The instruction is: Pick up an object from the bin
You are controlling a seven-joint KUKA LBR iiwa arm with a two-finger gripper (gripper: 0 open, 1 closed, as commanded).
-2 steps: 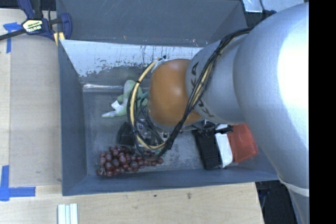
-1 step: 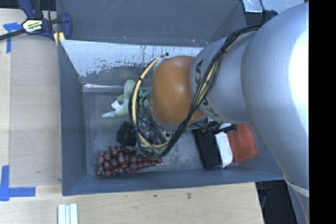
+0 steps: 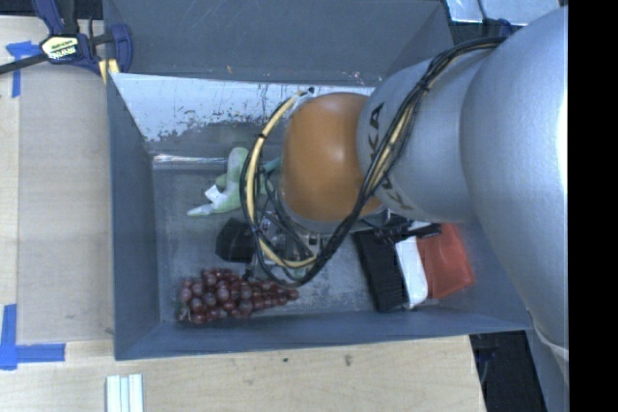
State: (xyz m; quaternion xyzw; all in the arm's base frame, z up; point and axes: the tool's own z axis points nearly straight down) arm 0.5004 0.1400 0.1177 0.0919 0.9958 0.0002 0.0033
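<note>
My gripper (image 3: 277,236) reaches down into the middle of the bin; beneath the wrist I see just its dark body. A small black thing (image 3: 234,241) lies right beside it on the left. A bunch of dark red toy grapes (image 3: 230,295) lies just below, along the bin's front wall. A pale green and white thing (image 3: 225,187) rests to the upper left, close to the gripper.
At the right of the bin floor a black block (image 3: 379,277), a white piece (image 3: 411,269) and a red-orange thing (image 3: 447,263) lie side by side, partly under the arm. The arm and its orange cover hide the bin's middle and right.
</note>
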